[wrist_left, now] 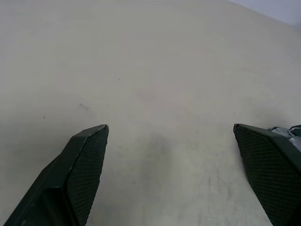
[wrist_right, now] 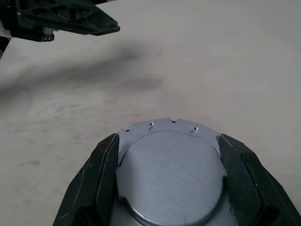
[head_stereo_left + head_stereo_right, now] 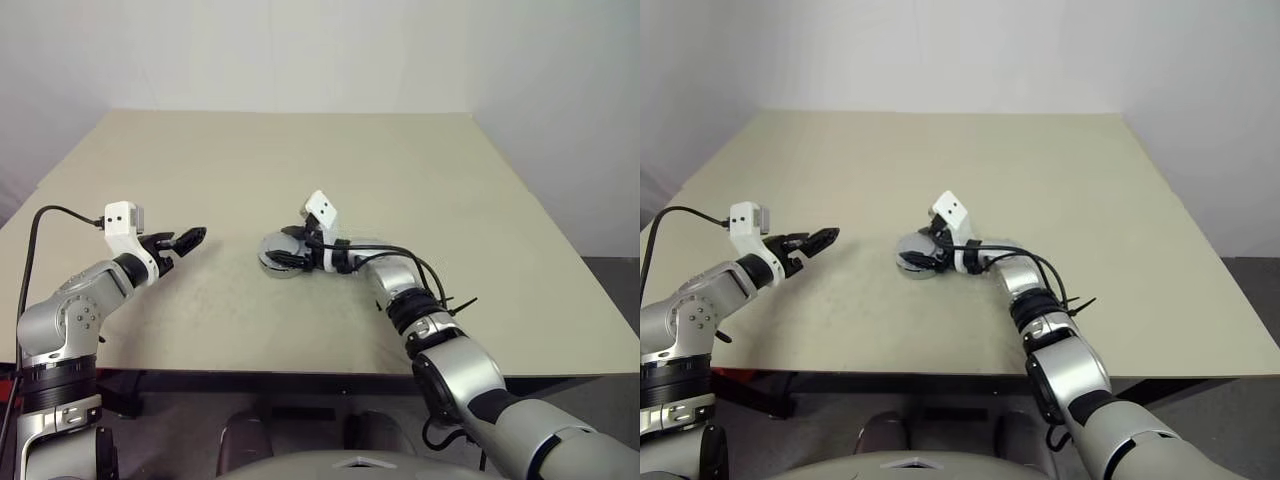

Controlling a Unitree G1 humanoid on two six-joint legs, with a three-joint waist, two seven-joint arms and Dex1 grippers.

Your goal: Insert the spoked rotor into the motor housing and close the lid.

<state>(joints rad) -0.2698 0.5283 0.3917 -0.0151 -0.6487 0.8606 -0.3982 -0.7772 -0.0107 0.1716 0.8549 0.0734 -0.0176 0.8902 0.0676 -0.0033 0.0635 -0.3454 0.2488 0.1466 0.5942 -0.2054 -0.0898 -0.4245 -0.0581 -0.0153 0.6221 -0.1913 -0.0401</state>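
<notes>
Sitting mid-desk (image 3: 420, 180), the motor housing (image 3: 278, 258) lies flat, lid (image 2: 169, 174) closed on top, face up; it's round, so no real long axis. My right pincer (image 2: 167, 174) clamps its sides. My left pincer (image 3: 190, 240) hovers wide open, empty, well apart.

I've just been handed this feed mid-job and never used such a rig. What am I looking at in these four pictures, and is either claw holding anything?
It is a two-armed humanoid robot at a beige table. The two wide pictures come from its head, looking down over the arms. The other two come from cameras on each wrist, looking along that claw's black fingers. The left gripper hangs open over bare table, holding nothing. The right gripper has its two fingers on either side of a round silver-grey metal disc, the closed motor housing with its lid on top, resting on the table. The fingers sit close against its edge; whether they actually squeeze it I cannot tell.
</notes>
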